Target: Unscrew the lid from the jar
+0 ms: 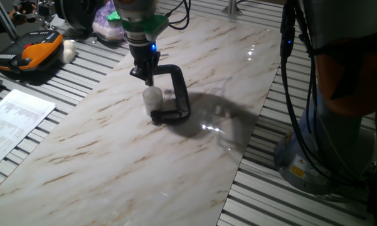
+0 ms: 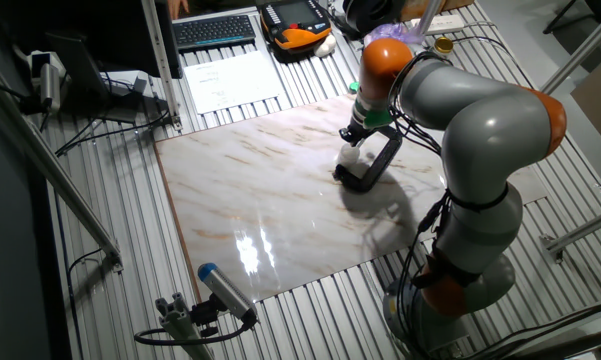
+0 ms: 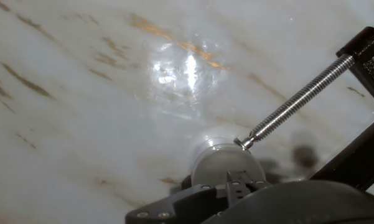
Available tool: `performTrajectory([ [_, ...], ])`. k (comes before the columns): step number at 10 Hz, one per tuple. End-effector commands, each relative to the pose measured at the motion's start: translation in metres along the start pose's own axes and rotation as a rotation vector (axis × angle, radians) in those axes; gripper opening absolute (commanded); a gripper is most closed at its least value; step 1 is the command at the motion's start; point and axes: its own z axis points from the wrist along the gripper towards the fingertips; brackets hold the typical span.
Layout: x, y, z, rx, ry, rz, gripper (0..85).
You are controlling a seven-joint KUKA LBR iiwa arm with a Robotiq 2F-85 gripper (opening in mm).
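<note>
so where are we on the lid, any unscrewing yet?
Done: the tiny clear plastic jar is pinned in the black C-clamp, its metal screw pressing against the jar, and the gripper sits right above it. In hand: closing in on the whitish round lid; whether the fingers grip it can't be told. Left: twisting the lid off; it looks still seated.

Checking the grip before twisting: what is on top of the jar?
The gripper hangs directly over the jar, partly hiding its top. The lid can be made out, but not whether the fingers touch it.
</note>
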Motion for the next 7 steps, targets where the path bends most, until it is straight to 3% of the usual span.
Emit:
performTrajectory([
  [1,0.0003,-0.0003,0.0001,-0.004,0.004,-0.003,0.0],
  [3,0.0003,-0.0003,0.0001,-0.006,0.007,-0.012,0.0],
  [4,0.0003,-0.0003,0.0001,-0.027,0.020,-0.007,0.0],
  [5,0.0003,-0.0003,0.0001,-0.030,0.042,-0.002,0.0],
  [6,0.0003,-0.0003,0.0001,-0.010,0.070,0.009,0.0],
  [7,0.0003,-0.0003,0.0001,0.013,0.078,0.011,0.0],
])
